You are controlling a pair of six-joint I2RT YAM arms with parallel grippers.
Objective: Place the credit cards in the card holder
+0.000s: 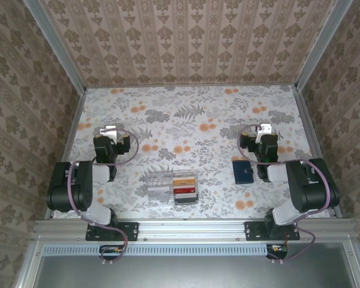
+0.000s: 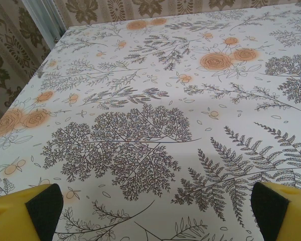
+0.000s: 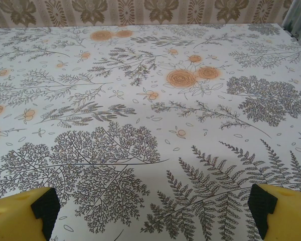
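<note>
left end effector [image 1: 111, 131] and right end effector [image 1: 265, 129] both gape empty, while the credit cards [image 1: 181, 191], likely thin, stiff and slippery, stand in the clear box mid-surface [image 1: 198, 120], best pinched by an edge, the card holder [image 1: 245, 172] just right of them.

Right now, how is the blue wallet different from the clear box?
The wallet is dark blue and solid; the box is see-through. The wallet lies on the right; the box sits in the middle. The box looks bigger than the wallet. Both lie flat on the flowery table.
</note>
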